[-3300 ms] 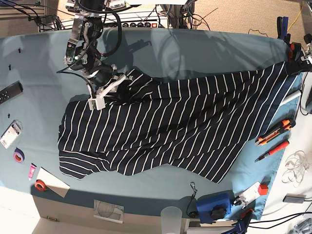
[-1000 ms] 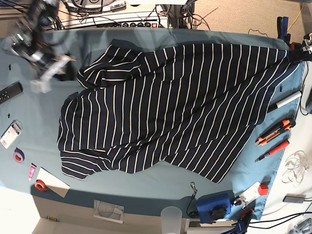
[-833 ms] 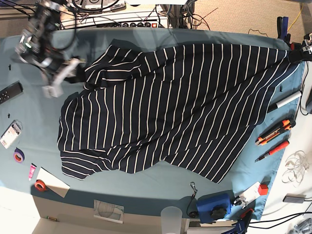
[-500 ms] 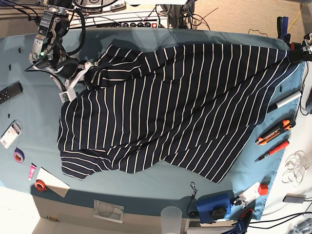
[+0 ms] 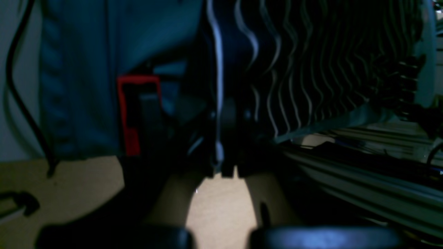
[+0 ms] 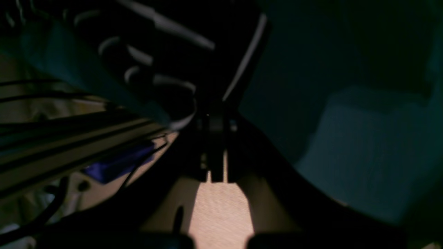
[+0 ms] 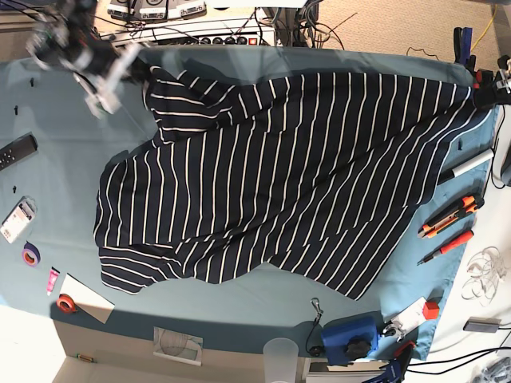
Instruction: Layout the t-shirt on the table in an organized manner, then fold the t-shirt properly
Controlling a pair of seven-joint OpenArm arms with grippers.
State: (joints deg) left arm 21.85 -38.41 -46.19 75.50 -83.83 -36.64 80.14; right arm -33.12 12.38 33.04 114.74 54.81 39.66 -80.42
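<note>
R gripper now clenched on t-shirt corner, moved up to 11 o'clock vs just before; that corner's pulled out. L gripper clamped on shirt edge at 2 o'clock. Shirt spread mid table. Remote at 9, screwdrivers at 4; nothing blocking.

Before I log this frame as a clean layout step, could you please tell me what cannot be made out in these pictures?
- Base view: the right gripper is motion-blurred, so its fingers cannot be told apart.
- Base view: the left gripper is cut off by the picture's edge.
- Right wrist view: too dark; the t-shirt fabric at the fingertips is barely legible.
- Left wrist view: the red object is dim and blurred, unidentifiable.
</note>
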